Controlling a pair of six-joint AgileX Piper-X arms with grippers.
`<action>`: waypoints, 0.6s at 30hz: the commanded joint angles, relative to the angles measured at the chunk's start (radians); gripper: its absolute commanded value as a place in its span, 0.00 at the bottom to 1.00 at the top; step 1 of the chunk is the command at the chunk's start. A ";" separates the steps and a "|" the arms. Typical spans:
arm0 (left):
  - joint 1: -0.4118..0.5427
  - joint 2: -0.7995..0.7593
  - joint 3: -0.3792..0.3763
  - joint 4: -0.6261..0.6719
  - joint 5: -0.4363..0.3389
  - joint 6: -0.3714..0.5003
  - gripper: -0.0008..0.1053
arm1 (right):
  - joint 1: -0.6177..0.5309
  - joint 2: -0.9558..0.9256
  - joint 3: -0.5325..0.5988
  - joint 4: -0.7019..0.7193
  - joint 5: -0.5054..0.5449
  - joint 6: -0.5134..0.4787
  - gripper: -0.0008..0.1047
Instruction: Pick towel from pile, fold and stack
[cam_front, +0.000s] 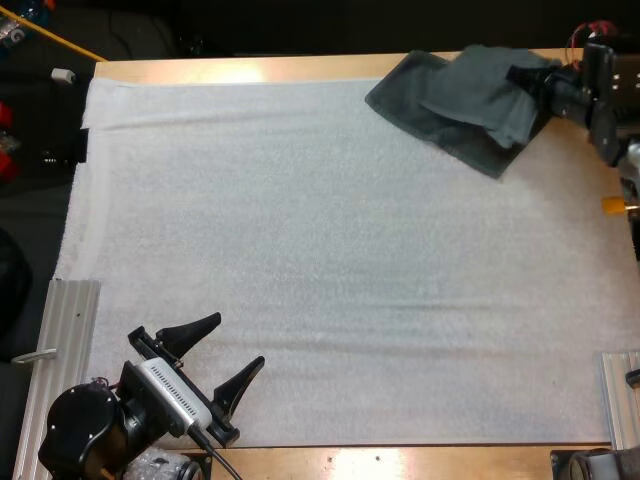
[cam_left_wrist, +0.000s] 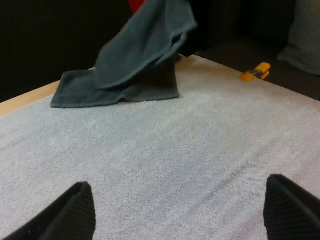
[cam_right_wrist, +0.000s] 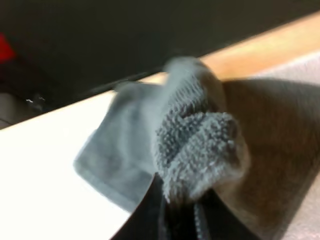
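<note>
Seeing one dark grey-green towel (cam_front: 455, 100) at the far right corner of the white mat (cam_front: 320, 260), close to the far edge of the tabletop (cam_front: 250, 68). Looped terry pile, hemmed border. Partly flat on the mat, partly raised into a loose draped fold, one corner pointing toward mid-mat.

From the high view: getting the whole layout, with the towel far right, the left hand (cam_front: 238, 341) near left, bare mat between, well apart.
From the left wrist view: getting the height instead. Lower hem flat on the mat, upper part rising off it like a tent.
From the right wrist view: getting the grip close up. Bunched wad of pile squeezed between the fingers (cam_right_wrist: 150, 215), rest of the cloth trailing down to the mat beyond.

Right hand (cam_front: 530, 78): pinching the towel at its right-side edge, coming in from the right over the far corner.
Left hand: fingers spread wide, nothing between them, high over the near left part of the mat, pointing across toward the towel.
</note>
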 joint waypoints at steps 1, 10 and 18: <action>-0.004 0.001 0.000 -0.017 0.005 -0.005 0.66 | 0.008 -0.051 -0.011 0.011 -0.004 -0.013 0.01; -0.004 0.001 -0.004 -0.047 0.005 -0.015 0.66 | 0.037 -0.317 -0.011 0.152 -0.009 -0.053 0.01; -0.004 0.001 -0.022 -0.068 0.006 -0.044 0.66 | 0.135 -0.481 -0.011 0.337 -0.009 -0.059 0.01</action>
